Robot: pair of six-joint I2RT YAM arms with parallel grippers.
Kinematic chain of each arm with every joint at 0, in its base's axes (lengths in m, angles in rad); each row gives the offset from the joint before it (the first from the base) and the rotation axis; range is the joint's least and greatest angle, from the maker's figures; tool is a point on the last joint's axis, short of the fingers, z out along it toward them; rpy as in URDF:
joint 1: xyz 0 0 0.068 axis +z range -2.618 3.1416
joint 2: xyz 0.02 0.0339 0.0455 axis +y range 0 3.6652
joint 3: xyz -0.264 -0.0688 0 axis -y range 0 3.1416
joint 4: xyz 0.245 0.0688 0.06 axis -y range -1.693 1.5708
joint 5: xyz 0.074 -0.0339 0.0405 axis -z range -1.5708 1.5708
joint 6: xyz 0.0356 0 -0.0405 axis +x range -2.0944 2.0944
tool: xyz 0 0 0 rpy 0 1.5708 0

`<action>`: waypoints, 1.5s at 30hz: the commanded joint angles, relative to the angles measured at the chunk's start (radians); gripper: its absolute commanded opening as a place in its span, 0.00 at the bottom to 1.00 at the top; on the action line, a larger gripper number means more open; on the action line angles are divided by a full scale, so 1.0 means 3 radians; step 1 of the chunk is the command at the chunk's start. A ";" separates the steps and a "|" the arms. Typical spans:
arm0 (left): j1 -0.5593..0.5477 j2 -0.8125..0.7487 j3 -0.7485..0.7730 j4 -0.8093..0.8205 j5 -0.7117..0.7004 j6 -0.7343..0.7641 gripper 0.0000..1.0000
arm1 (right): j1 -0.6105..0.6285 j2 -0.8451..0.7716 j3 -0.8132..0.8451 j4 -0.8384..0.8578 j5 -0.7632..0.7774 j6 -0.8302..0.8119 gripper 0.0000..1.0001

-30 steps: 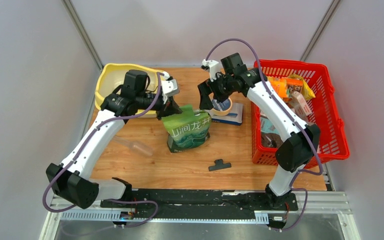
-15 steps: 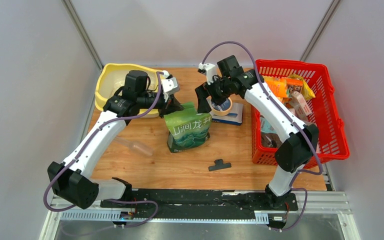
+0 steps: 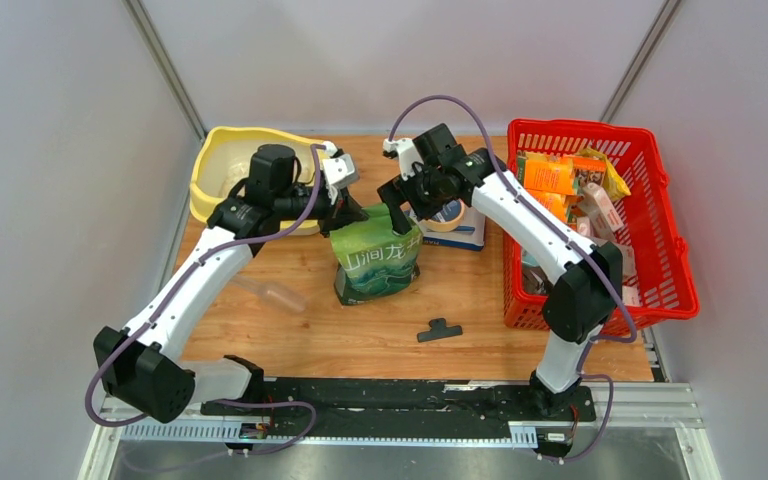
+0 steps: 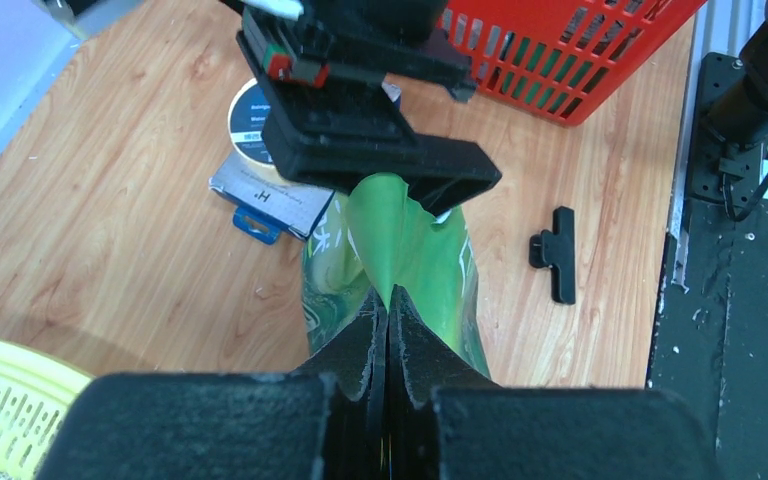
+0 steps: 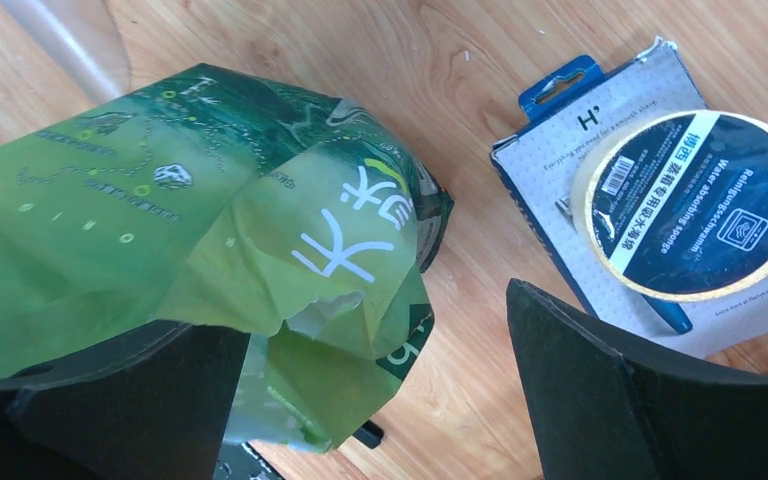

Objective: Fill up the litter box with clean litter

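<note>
Top external view: the green litter pouch point(image 3: 375, 262) stands upright on the wooden table, mid-table, just near of the pale yellow litter box point(image 3: 205, 165) at the far left corner and well apart from the red basket point(image 3: 660, 200). The left gripper point(image 3: 345, 212) is clamped tight on the pouch's top edge, and in the left wrist view its jaws meet with the green film pinched between them. The right gripper point(image 3: 400, 203) hovers at the pouch's other top corner with its jaws spread as wide as they go, holding nothing. In the right wrist view the crumpled top lies over one finger while the other finger stands clear of it, near the tape roll point(image 5: 695, 205).

The step in hand looks like opening the pouch, and no pouring has begun. The next move probably calls for the right jaws to close on the film opposite the left grip, avoiding the tape roll, then pull apart without toppling the pouch.
</note>
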 commanded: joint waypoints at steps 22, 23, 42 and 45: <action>-0.0041 -0.0242 -0.0093 0.0670 0.0061 -0.0164 0.00 | 0.0016 -0.0510 -0.0135 0.0091 0.1220 -0.0766 1.00; -0.0046 -0.0242 -0.0103 0.0680 0.0061 -0.0169 0.00 | 0.0011 -0.0479 -0.0058 0.0015 0.1061 -0.0735 1.00; -0.0046 -0.0252 0.0061 0.0394 -0.0149 0.0312 0.00 | 0.0221 -0.0193 0.0019 -0.0292 0.0655 -0.0448 0.71; -0.0046 -0.0262 0.0056 0.0394 -0.0144 0.0312 0.00 | 0.0216 -0.0157 0.0070 -0.0282 0.0691 -0.0423 0.60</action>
